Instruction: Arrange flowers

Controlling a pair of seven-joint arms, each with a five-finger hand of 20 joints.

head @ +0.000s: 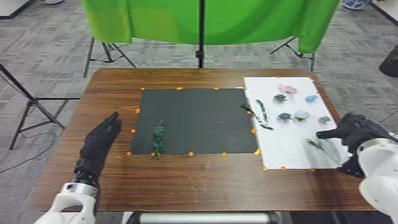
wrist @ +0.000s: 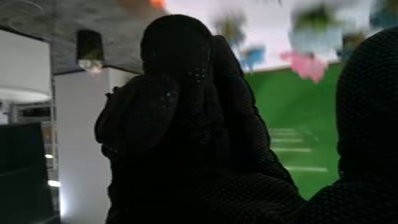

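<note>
Leafy green sprig [head: 159, 139] on smooth dark mat [head: 197, 120].

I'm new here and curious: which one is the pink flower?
On the brown wooden table, right of the flat dark-grey mat, lies a white rectangular sheet. The ruffled pink flower lies nearest its far edge; beside a light-blue flower and a grey flower, it alone is pink.

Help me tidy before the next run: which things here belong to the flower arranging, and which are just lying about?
For the job, likely: flowers, leafy sprigs, white sheet, black mat.

Likely just standing about: green cloth behind the table, tripod to its left.
</note>
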